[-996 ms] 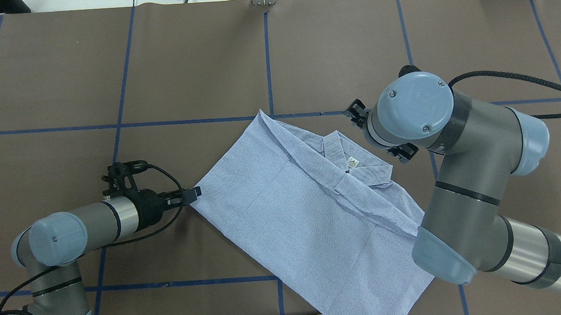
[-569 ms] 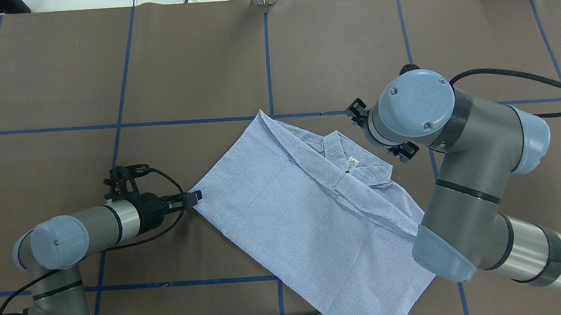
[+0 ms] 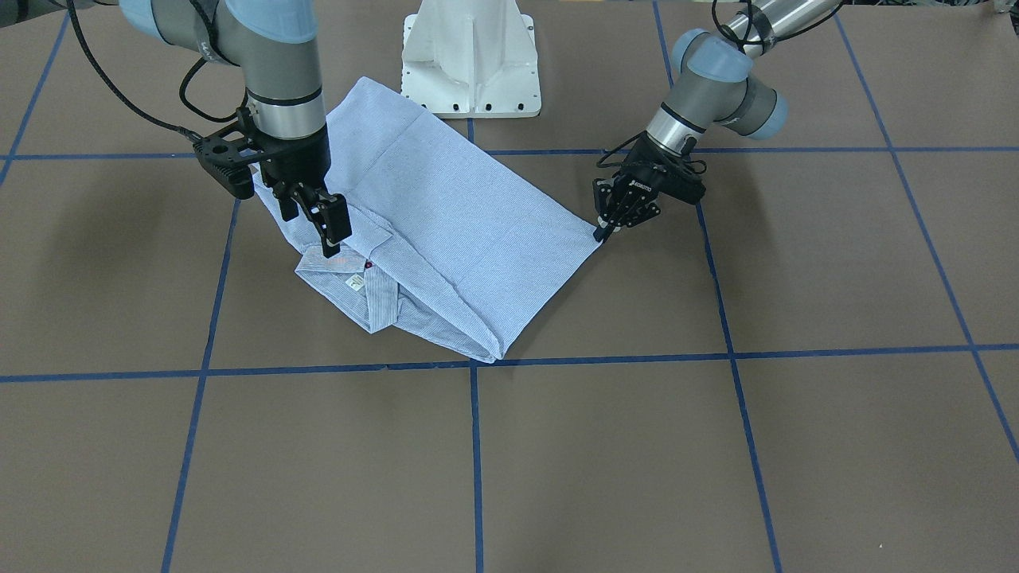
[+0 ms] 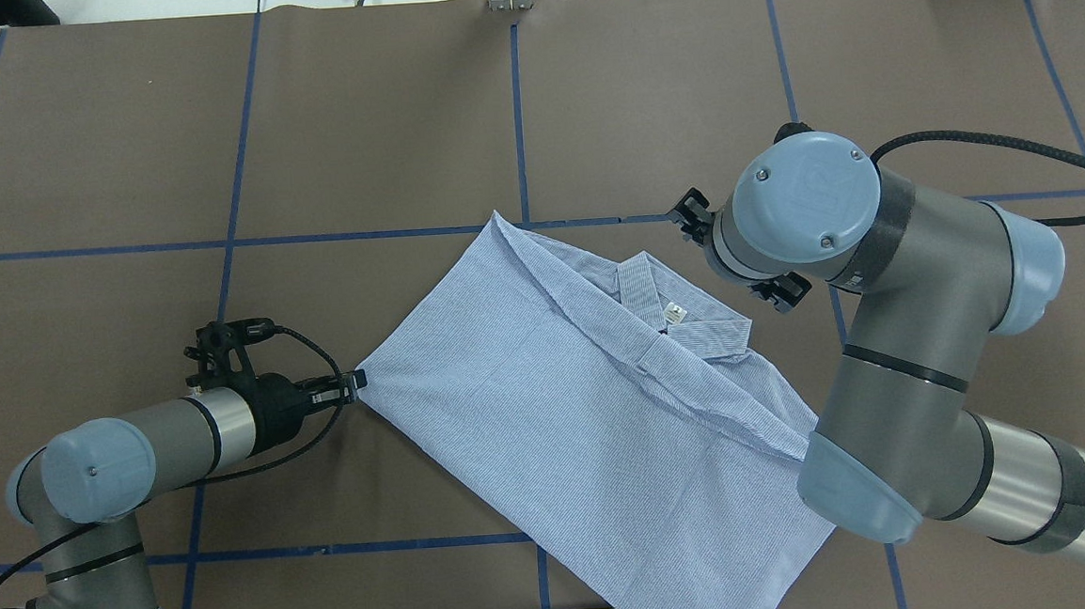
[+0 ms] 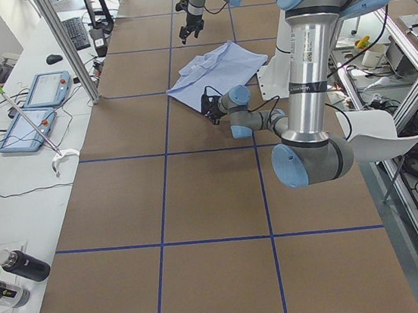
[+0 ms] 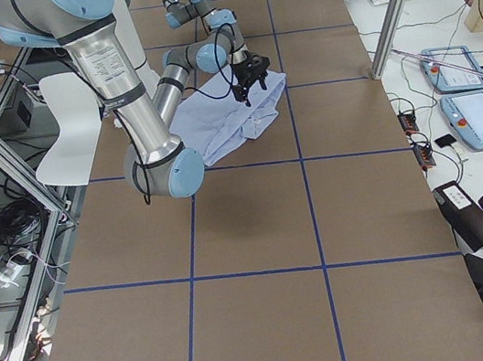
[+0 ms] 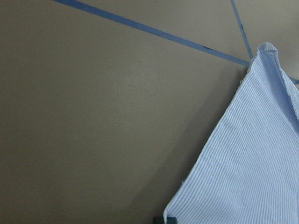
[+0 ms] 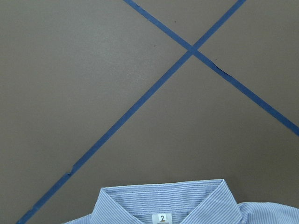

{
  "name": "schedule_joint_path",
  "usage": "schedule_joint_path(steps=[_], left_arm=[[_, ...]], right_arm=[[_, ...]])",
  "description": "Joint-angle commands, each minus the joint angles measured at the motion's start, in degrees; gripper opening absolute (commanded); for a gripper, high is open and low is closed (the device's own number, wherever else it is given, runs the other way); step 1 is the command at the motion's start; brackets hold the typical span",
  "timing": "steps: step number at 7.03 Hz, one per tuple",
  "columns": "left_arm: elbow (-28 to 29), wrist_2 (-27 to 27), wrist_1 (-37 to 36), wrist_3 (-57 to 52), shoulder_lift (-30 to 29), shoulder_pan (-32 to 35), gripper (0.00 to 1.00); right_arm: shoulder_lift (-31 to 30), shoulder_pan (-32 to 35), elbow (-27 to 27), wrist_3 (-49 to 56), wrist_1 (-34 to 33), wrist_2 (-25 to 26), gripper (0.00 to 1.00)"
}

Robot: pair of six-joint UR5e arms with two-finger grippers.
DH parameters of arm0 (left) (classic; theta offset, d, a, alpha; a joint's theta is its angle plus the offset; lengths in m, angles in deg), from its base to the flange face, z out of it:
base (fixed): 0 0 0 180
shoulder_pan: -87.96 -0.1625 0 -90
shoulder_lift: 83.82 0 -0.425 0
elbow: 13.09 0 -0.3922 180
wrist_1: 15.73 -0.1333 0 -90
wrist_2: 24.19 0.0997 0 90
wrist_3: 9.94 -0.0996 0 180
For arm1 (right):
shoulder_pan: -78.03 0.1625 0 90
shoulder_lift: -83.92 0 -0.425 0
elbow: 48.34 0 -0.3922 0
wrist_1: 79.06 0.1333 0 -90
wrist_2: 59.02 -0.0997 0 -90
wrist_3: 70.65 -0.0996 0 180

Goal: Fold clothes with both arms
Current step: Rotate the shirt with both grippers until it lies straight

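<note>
While the folded striped shirt point(image 4: 548, 389) is spread on the brown bench point(image 4: 211, 127) at mid-frame of the overhead view, its corner at frame left is pinched by the clenched jaws of the left gripper point(image 4: 353, 384). The right gripper point(image 3: 312, 227) is held over the collar point(image 4: 704, 332), jaws parted and grasping nothing.

Robotics lab, blue-taped grid table point(image 4: 380, 117), teach pendants point(image 6: 482, 120), aluminium framing point(image 5: 68, 48)

One camera is looking down on the table point(image 4: 118, 133) from overhead; another is facing it steeply from across. Two are looking along it from either end. Both wrist cameras are sitting close, each catching the shirt point(image 7: 252, 163).
</note>
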Motion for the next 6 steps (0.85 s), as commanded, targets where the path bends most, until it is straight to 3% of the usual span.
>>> schedule_joint_path(steps=[1, 2, 3, 5, 6], left_arm=[[0.30, -0.40, -1.55, -6.69, -0.31, 5.04, 0.00], [3.01, -0.66, -7.22, -8.21, -5.97, 9.95, 0.00], [9.91, -1.36, -12.49, -11.10, -15.16, 14.44, 0.00], [26.85, -8.10, -13.43, -13.31, -28.63, 22.98, 0.00], [34.68, -8.13, -13.34, -13.41, -34.10, 24.05, 0.00]], right_arm=[[0.00, 0.04, -0.01, 0.00, 0.00, 0.00, 1.00], [0.00, 0.04, -0.01, 0.09, 0.00, 0.00, 1.00], [-0.09, 0.12, -0.10, 0.09, 0.00, 0.00, 1.00], [-0.09, 0.30, -0.10, 0.00, 0.09, 0.09, 1.00], [0.00, 0.04, -0.45, -0.26, 0.17, 0.09, 1.00]])
